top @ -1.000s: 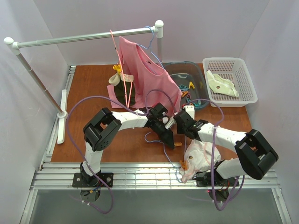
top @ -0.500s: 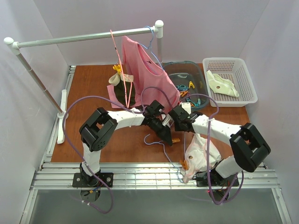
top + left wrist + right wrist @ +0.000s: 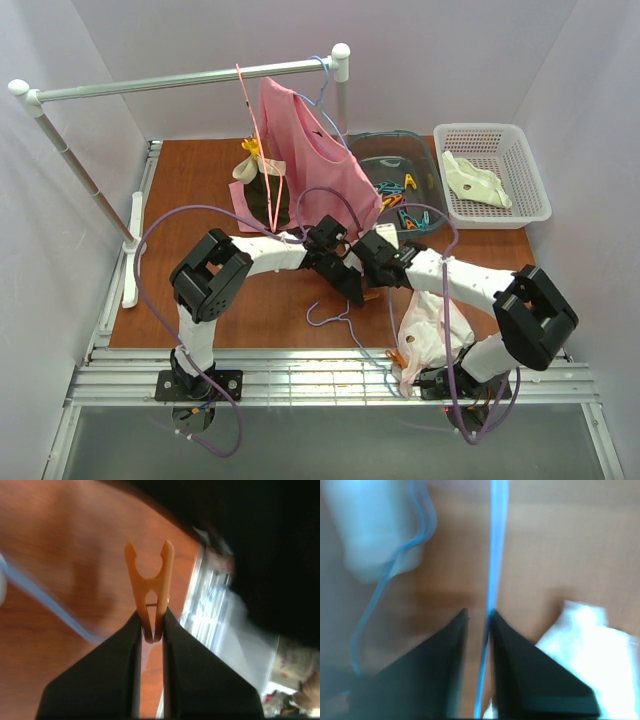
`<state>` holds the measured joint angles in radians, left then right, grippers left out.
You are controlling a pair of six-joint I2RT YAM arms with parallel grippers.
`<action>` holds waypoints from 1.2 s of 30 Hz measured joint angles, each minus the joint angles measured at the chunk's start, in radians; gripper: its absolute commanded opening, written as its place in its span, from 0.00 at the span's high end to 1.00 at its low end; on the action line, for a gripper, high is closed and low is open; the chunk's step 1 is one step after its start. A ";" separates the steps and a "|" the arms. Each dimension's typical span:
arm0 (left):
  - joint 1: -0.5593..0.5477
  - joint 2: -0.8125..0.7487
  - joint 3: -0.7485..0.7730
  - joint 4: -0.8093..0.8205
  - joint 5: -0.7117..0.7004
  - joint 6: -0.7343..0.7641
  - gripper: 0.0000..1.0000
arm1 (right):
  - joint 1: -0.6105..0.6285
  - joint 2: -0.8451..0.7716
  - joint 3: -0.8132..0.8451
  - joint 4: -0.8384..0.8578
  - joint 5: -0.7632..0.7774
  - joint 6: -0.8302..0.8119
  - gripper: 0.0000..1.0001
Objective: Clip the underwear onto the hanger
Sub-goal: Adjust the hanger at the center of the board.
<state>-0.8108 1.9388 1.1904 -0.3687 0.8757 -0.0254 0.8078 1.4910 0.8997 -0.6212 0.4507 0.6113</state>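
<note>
Your left gripper (image 3: 150, 624) is clamped on an orange clothespin (image 3: 149, 580), pinching its tail end, with the forked end pointing away. Your right gripper (image 3: 477, 614) is closed on the light-blue wire hanger (image 3: 494, 555), and the wire runs between its fingertips. The underwear (image 3: 428, 330) lies bunched at the near edge of the table (image 3: 200, 200), just beside your right arm.

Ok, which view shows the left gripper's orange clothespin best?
Left wrist: the orange clothespin is centred and close, pinched in the left gripper. Top external shows only a small orange sliver; right wrist shows none.
</note>
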 measured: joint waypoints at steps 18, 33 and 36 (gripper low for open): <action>-0.057 0.036 -0.006 0.026 -0.082 -0.035 1.00 | 0.158 -0.307 -0.232 0.200 -0.031 -0.025 0.48; -0.049 -0.114 -0.168 0.120 -0.178 -0.107 1.00 | 0.188 -0.423 -0.259 0.182 -0.002 0.004 0.41; -0.045 -0.190 -0.176 0.137 -0.194 -0.127 1.00 | 0.148 -0.445 -0.281 0.176 0.005 0.013 0.39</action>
<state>-0.8555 1.7485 1.0142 -0.2314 0.6819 -0.1520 0.9558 1.0462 0.6189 -0.4450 0.4557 0.6239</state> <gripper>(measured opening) 0.080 0.592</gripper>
